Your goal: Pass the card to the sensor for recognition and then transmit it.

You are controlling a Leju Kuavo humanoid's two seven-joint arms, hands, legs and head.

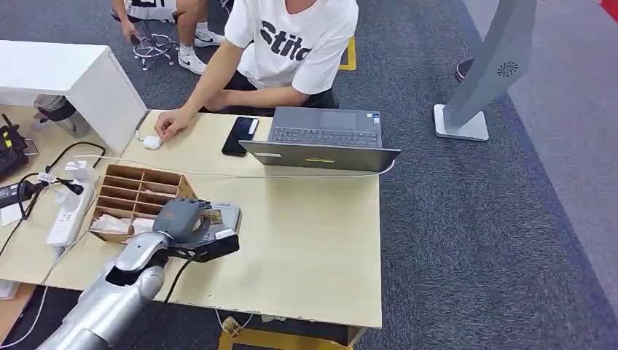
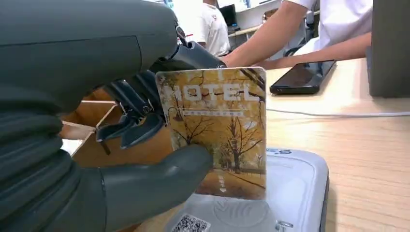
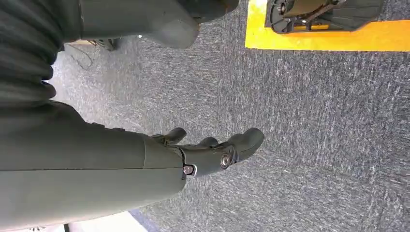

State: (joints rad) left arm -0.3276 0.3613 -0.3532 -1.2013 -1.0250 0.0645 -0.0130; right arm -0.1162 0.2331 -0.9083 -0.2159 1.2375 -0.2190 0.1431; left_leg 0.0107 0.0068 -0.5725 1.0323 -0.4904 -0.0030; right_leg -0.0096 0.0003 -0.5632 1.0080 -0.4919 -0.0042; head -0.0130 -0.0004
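One card [image 2: 217,130] is all I hold: my left hand [image 1: 182,219] has it pinched upright, thumb on its printed face and my darker fingers [image 2: 140,130] behind it. The face shows yellow autumn trees and the word HOTEL. Its lower edge stands just over the sensor [image 2: 270,203], a flat pale-grey reader with a QR sticker, which lies on the desk [image 1: 306,240] right beside the wooden divider box [image 1: 138,193].

Further to my left on the desk lie a white power strip [image 1: 69,211] and tangled black cables. From my head view my left hand covers most of the sensor, so I cannot tell whether the card touches it or hangs just above.

Across the desk, a person in a white T-shirt [image 1: 291,36] sits with a hand [image 1: 171,122] near a small white object, a black phone [image 1: 240,135] beside it and a grey laptop [image 1: 324,138] to the right of that. A white cable runs along the desk in front of the laptop.

Off to the right, my right hand [image 3: 208,154] hangs over grey carpet [image 3: 314,121], its fingers apart, loosely extended and holding nothing. A yellow floor marking [image 3: 329,41] lies near it.
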